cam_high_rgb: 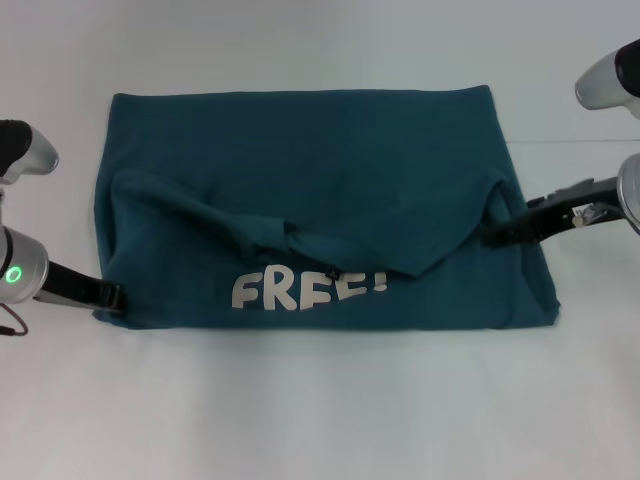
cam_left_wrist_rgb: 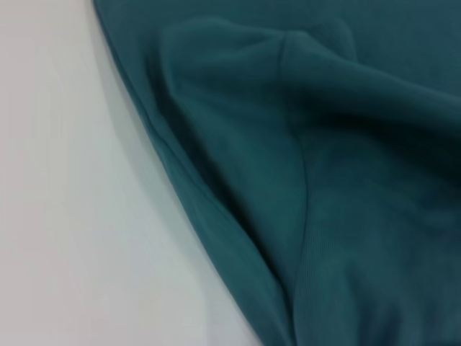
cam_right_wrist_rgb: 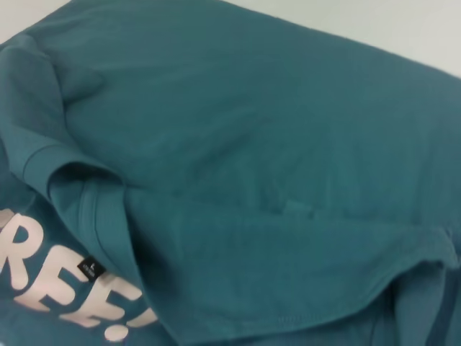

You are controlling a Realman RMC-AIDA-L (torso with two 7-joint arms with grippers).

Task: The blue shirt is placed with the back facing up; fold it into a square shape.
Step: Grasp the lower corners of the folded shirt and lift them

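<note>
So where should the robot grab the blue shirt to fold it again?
Probably by its two near corners. The blue shirt lies as a wide rectangle with white letters showing near the front edge. The left claw is at the near left corner and the right claw at the right edge. Coming in low from each side lets a claw slip under the flat layers.

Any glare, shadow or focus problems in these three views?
Head view: even light, no glare, white table bright, a faint shadow under the shirt. Left wrist view: soft focus on the close folds. Right wrist view: mildly soft, the white lettering still legible.
</note>
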